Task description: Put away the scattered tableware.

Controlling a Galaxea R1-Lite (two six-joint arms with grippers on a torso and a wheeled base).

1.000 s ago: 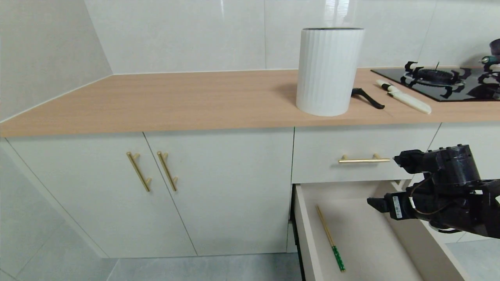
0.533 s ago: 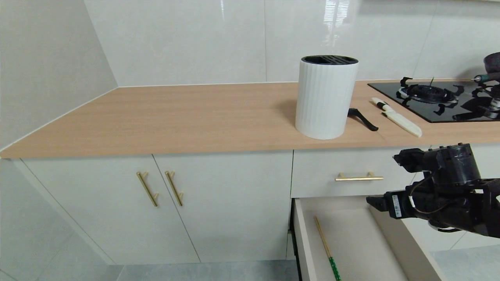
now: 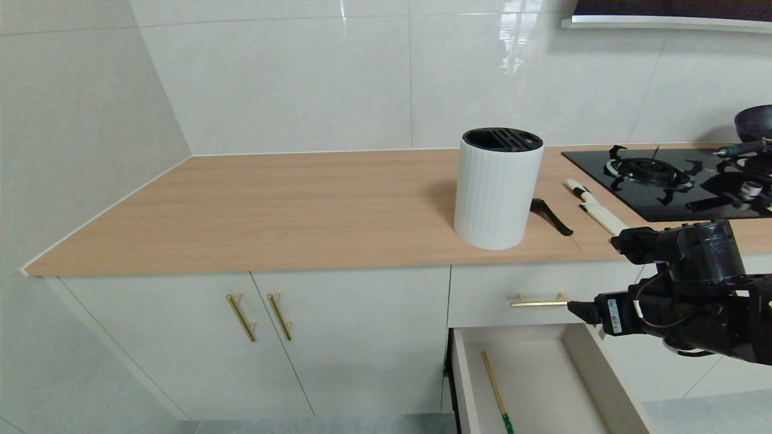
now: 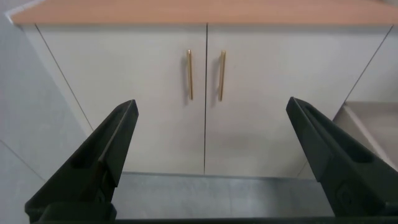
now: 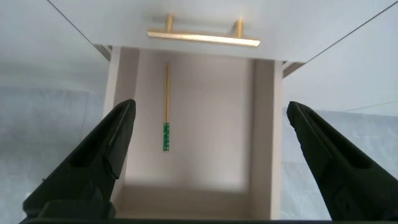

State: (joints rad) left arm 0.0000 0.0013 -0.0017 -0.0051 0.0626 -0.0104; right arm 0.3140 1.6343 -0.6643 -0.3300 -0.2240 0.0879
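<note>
Head view: a white slotted holder [image 3: 497, 193] stands on the worktop [image 3: 289, 211]. Just beside it lies a black-handled tool [image 3: 550, 217], its working end hidden behind the holder, and a white knife [image 3: 594, 208] lies between that and the hob [image 3: 663, 181]. Below, the lower drawer [image 3: 463, 380] is pulled out, with chopsticks [image 3: 496, 392] lying along its floor near the left wall. The right pincer [image 3: 591, 275] hangs in front of the drawers, fingers apart and holding nothing.

Left wrist view: the left pincer [image 4: 211, 124] is spread wide and empty, low down, facing the cabinet doors [image 4: 124, 93]. A corner of the open drawer shows at the side.

Right wrist view: the right pincer [image 5: 208, 124], wide apart, looks down at a slant into the drawer. The chopsticks lie lengthwise there, green ends toward the front, and the closed upper drawer's handle [image 5: 203, 38] is beyond.

Progress, as I judge it: the chopsticks seem stowed. The knife and the black-handled tool are not yet put away, likely bound for the holder or the drawer, and the drawer will then need shutting. Perhaps a third done.
</note>
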